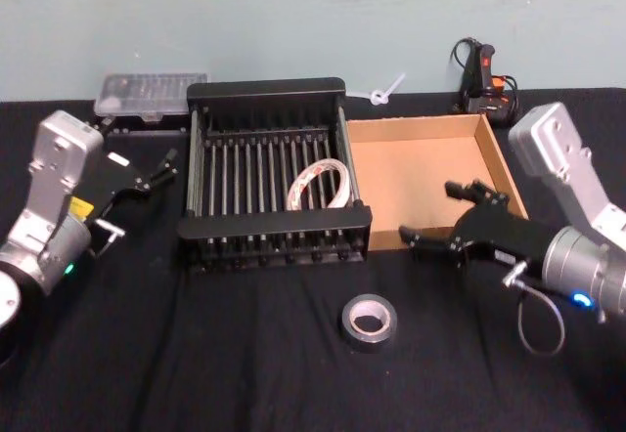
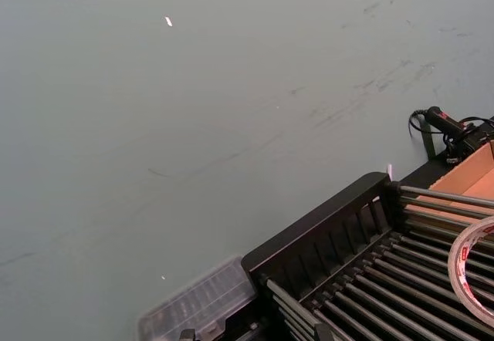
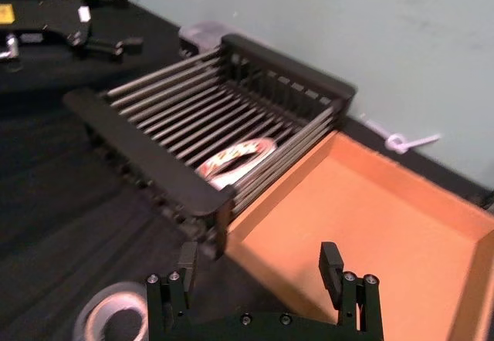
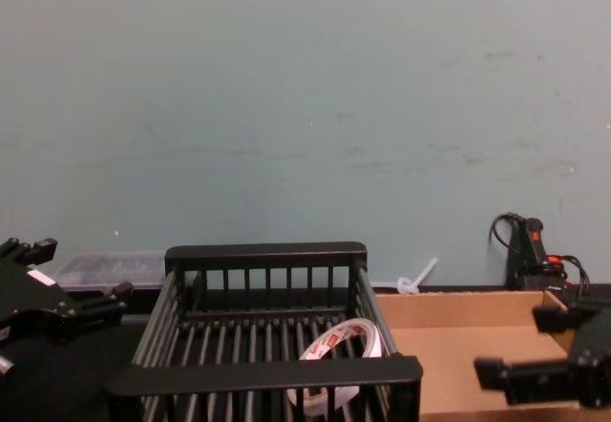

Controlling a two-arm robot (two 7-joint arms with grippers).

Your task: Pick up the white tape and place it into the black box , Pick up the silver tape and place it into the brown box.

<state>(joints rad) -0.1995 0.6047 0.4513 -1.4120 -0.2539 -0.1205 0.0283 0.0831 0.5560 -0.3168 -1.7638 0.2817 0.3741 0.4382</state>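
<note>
The white tape (image 1: 318, 184) with red marks leans inside the black box (image 1: 264, 90), near its right wall; I also see the white tape (image 3: 235, 156) in the right wrist view and the white tape (image 4: 339, 355) in the chest view. The silver tape (image 1: 369, 322) lies flat on the black cloth in front of the crate. The brown box (image 1: 430, 173) stands to the right of the crate. My right gripper (image 1: 432, 212) hovers open over the brown box's front edge, behind and to the right of the silver tape (image 3: 108, 318). My left gripper (image 1: 156, 171) is open and holds nothing, left of the crate.
A clear plastic case (image 1: 152, 95) lies behind the crate at the back left. A black and red tool (image 1: 484, 75) with a cable and a white cable tie (image 1: 383, 92) sit by the wall behind the brown box. Black cloth covers the table.
</note>
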